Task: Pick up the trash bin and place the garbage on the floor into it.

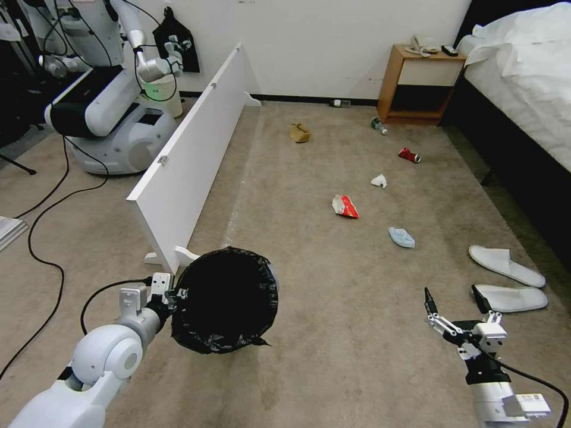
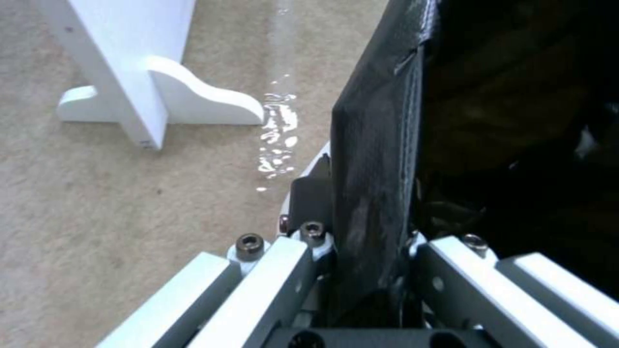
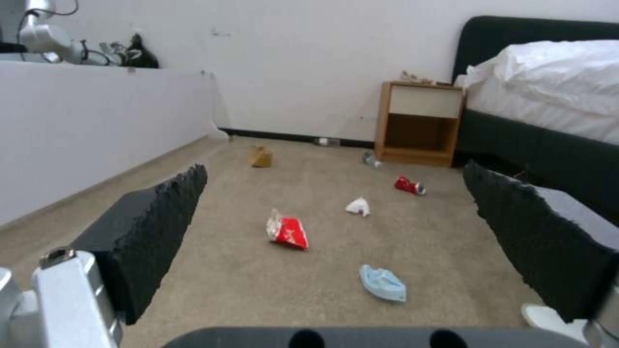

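The left end effector (image 1: 168,295) was clamped on the rim of the trash bin (image 1: 226,300), its jaws pinching the black bag folded over that rim; the left wrist view showed the liner edge (image 2: 374,159) held between the two white fingers. The bin hung out from that end effector, tilted so its dark mouth faced up and toward the room.

The right end effector (image 1: 457,304) hovered low over the floor (image 1: 333,333) with its black pads spread wide and nothing between them. Just beyond and to its right lay a pair of white slippers (image 1: 507,279), side by side, long axes running across its line of reach. Ahead and slightly left of it lay the blue face mask (image 1: 402,237), probably the nearest small piece, and the free right arm was nearer to it than the bin-carrying left arm. In the right wrist view the mask (image 3: 384,283) lay between the open pads, a little toward the right one.

Farther on came the red packet (image 1: 345,206), with white lettering too small to read, then the white tissue (image 1: 379,181), the red can (image 1: 410,156) on its side, a green-labelled bottle (image 1: 378,125) by the wooden nightstand (image 1: 419,83), and the brown paper bag (image 1: 300,132) farthest left. No label was legible.
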